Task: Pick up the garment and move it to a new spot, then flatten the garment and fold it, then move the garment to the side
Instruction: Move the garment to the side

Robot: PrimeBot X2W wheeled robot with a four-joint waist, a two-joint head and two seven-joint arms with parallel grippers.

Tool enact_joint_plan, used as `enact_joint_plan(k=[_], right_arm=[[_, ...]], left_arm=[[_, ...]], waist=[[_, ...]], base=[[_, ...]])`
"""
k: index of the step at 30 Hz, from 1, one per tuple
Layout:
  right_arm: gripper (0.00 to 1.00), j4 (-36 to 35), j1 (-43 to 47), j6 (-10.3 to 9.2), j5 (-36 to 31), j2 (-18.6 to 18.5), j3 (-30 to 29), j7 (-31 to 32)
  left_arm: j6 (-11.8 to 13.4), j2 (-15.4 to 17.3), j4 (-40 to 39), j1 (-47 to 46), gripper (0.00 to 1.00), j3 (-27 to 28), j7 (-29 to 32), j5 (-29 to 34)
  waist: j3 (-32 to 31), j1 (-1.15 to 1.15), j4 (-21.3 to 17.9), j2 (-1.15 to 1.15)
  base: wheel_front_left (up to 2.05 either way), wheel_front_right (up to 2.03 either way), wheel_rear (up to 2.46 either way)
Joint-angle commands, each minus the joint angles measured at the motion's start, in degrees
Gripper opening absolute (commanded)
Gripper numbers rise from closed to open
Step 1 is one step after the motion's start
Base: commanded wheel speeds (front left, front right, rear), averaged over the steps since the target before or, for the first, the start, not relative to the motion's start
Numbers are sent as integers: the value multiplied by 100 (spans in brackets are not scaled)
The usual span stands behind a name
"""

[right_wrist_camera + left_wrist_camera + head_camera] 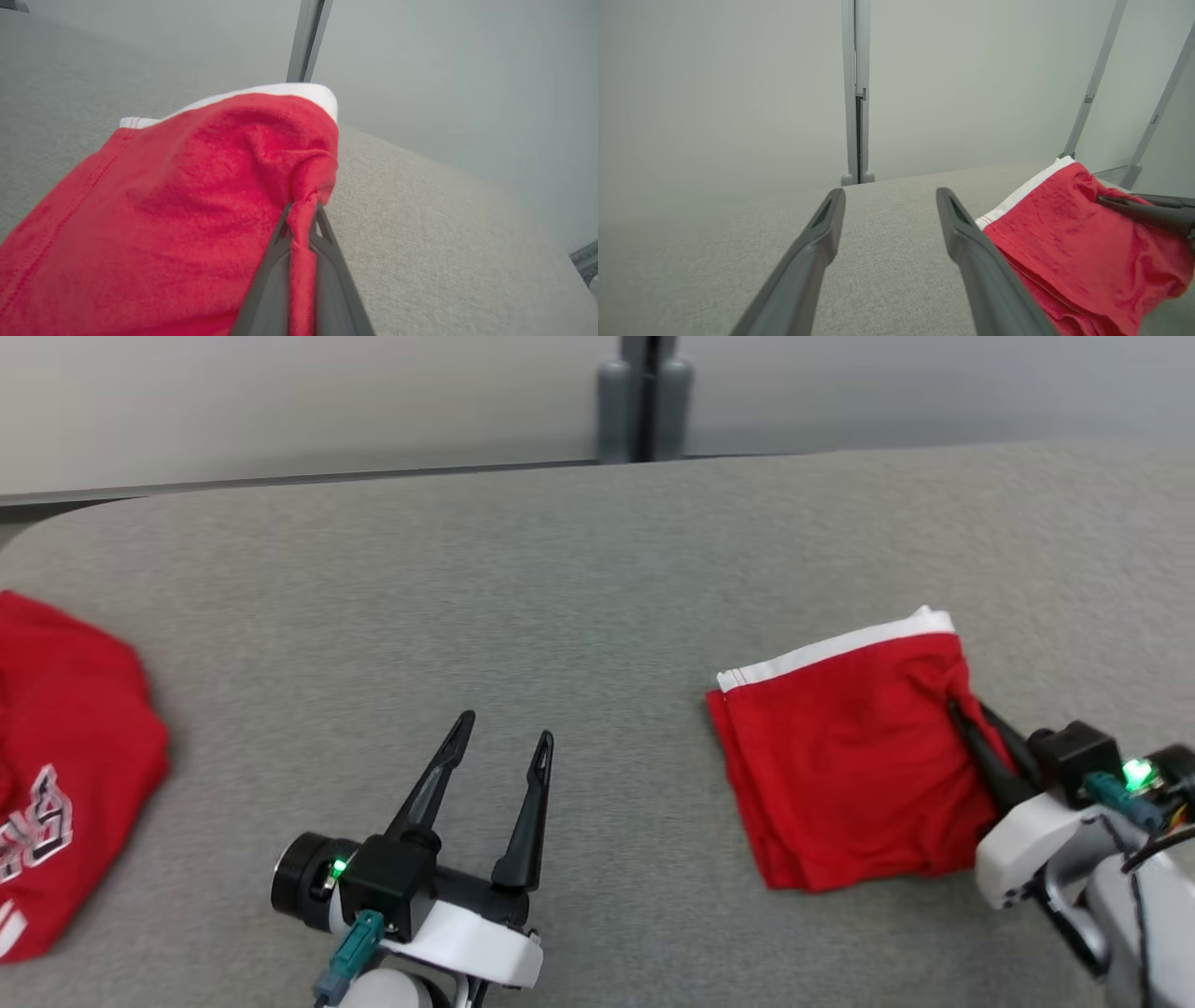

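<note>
The garment (pixel 845 761) is red with a white band along its far edge and lies folded into a rough square on the right of the grey table (pixel 579 597). My right gripper (pixel 962 714) is shut on the garment's right edge, and the cloth bunches between its fingers (pixel 322 233). In the right wrist view the garment (pixel 177 210) fills the left half. My left gripper (pixel 504 728) hovers open over bare table at the lower middle, left of the garment. In the left wrist view its fingers (pixel 962 228) frame bare table, with the garment (pixel 1073 242) to their right.
Another red garment (pixel 65 765) with white lettering lies crumpled at the table's left edge. A grey post (pixel 644 397) stands behind the table's far edge, before a pale wall. Bare table stretches between the two garments.
</note>
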Motion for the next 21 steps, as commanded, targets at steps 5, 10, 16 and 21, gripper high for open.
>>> enact_joint_plan(k=[5,10,16,21], right_arm=[[0,-148,-542,-4,43,-871,426,-26],[0,-44,-1266,-6,193,-1737,487,-103],[0,511,-1728,-6,246,-2143,47,-120],[0,896,-1856,-6,434,-2044,-309,-153]], left_arm=[[-155,24,-128,-367,100,69,-1,222],[-327,42,-260,-802,100,255,-1,428],[-469,55,-321,-1031,100,346,-1,539],[-517,51,-297,-1036,100,402,-1,554]], waist=[[617,0,-778,0],[1220,0,-1086,0],[1501,0,-1108,0],[1561,0,-1054,0]], base=[[0,0,0],[0,0,0],[0,0,0],[0,0,0]])
